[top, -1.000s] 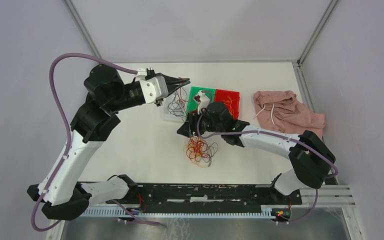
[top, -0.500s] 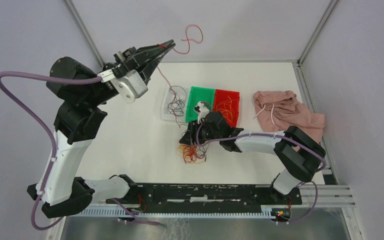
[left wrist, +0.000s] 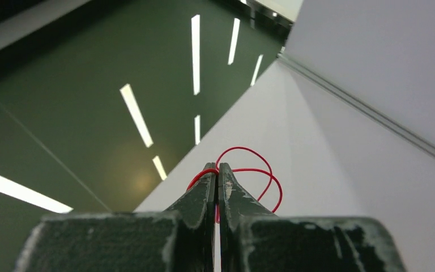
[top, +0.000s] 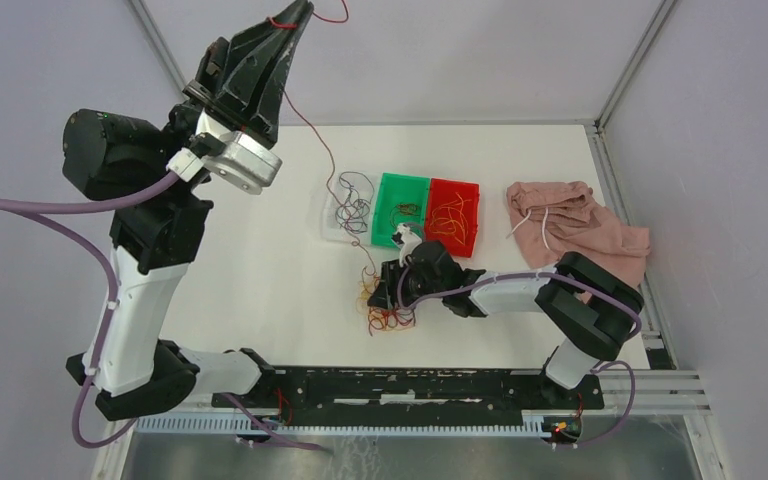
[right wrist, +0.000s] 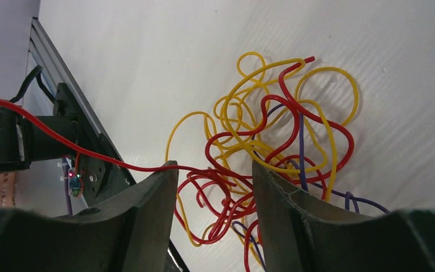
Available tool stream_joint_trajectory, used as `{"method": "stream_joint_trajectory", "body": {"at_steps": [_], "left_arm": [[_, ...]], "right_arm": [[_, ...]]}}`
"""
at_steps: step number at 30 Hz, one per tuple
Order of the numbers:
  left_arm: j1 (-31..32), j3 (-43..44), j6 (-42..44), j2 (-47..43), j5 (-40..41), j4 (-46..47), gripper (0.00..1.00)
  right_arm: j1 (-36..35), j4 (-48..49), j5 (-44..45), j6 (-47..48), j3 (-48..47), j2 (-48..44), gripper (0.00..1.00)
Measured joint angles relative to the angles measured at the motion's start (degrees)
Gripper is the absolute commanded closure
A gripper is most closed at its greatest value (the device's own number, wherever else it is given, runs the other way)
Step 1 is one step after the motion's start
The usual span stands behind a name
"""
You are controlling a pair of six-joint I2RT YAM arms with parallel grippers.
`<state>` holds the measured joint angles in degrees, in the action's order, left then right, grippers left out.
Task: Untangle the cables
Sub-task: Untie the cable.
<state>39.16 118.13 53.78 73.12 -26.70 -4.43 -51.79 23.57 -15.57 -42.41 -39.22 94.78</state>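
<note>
Seemingly early on — the left claw (top: 295, 18) is clamping one red cable (top: 309, 130) high above the worktop (top: 270, 270), the right claw (right wrist: 212, 170) is straddling the clump (right wrist: 272, 141) with jaws apart, and only some cables (top: 450, 215) are lying sorted in the bins (top: 457, 184).

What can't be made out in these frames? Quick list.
- Top view: red cable free end, cut off by the top edge beyond the left jaws.
- Top view: right jaws, hidden under their own wrist over the tangle.
- Right wrist: tangle's lower part, behind the fingers and past the bottom edge.
- Left wrist: table not in view; camera faces the ceiling.
- Top view: wires in the bins, too small to count.
</note>
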Motion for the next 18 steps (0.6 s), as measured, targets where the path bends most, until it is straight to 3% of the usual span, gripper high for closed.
{"method": "stream_joint_trajectory", "body": {"at_steps": [8, 15, 18], "left_arm": [[0.28, 0.79, 7.58, 3.28, 4.94, 14.64, 0.97], [0.57, 18.91, 16.09, 13.64, 7.02, 21.05, 0.97], [0.57, 21.79, 18.71, 14.51, 6.93, 21.99, 0.97]], "right_arm": [[-0.63, 1.25, 2.01, 0.37, 2.51, 0.00, 0.36], [-2.73, 0.33, 4.55, 3.32, 2.60, -1.66, 0.35], [-3.26, -0.66, 5.57, 4.61, 3.10, -3.39, 0.37]]}}
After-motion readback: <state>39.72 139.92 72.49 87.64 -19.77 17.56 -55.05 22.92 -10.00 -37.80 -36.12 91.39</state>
